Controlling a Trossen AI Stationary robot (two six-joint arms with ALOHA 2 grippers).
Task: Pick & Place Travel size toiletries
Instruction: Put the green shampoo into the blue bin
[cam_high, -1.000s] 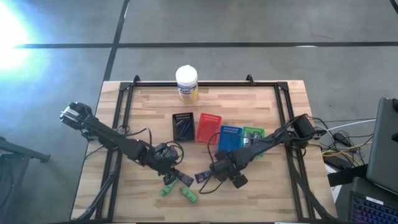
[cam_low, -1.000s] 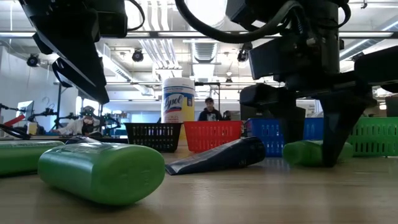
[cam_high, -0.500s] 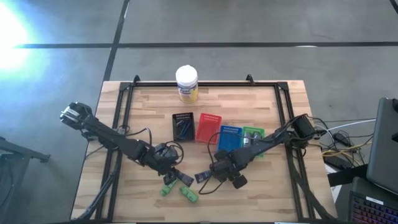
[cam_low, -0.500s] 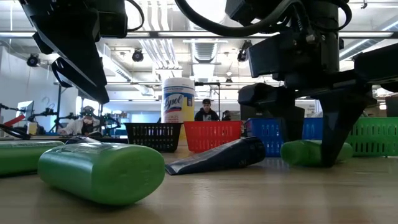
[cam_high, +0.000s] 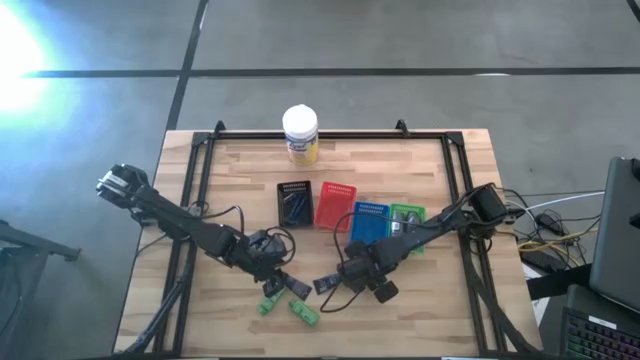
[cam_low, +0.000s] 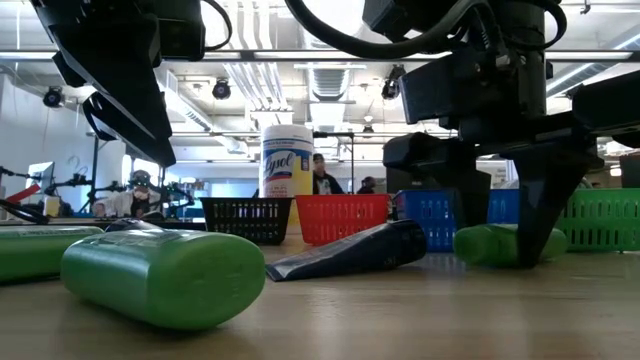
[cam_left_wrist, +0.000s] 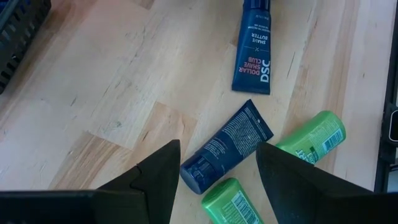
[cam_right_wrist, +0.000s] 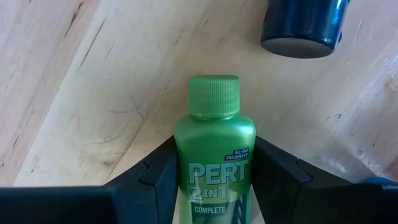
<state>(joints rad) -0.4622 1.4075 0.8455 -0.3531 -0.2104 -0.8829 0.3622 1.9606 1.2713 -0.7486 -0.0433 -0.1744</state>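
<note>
My right gripper (cam_right_wrist: 214, 144) is down at the table, shut on a green Pert bottle (cam_right_wrist: 214, 155) that lies on its side in the front middle; it also shows in the low view (cam_low: 490, 245). My left gripper (cam_left_wrist: 217, 147) is open and empty, above a dark navy tube (cam_left_wrist: 227, 148) that lies flat on the wood. A second navy tube (cam_left_wrist: 254, 53) and two more green bottles (cam_left_wrist: 311, 140) (cam_left_wrist: 230, 202) lie flat nearby. In the high view the left gripper (cam_high: 278, 277) and the right gripper (cam_high: 352, 280) stand close together. My right gripper pinches the green bottle's body (cam_right_wrist: 185, 163) between its two fingers, just behind the shoulder under the cap (cam_right_wrist: 213, 96). The fingers come from above, pointing down, and lie across the bottle. The bottle lies on its side on the table (cam_low: 480, 262).
Black (cam_high: 295, 202), red (cam_high: 335, 205), blue (cam_high: 369, 222) and green (cam_high: 407, 216) trays stand in a row behind the grippers. A white-capped yellow jar (cam_high: 300, 133) stands at the far edge. A navy tube's cap (cam_right_wrist: 303, 28) lies just beyond the held bottle.
</note>
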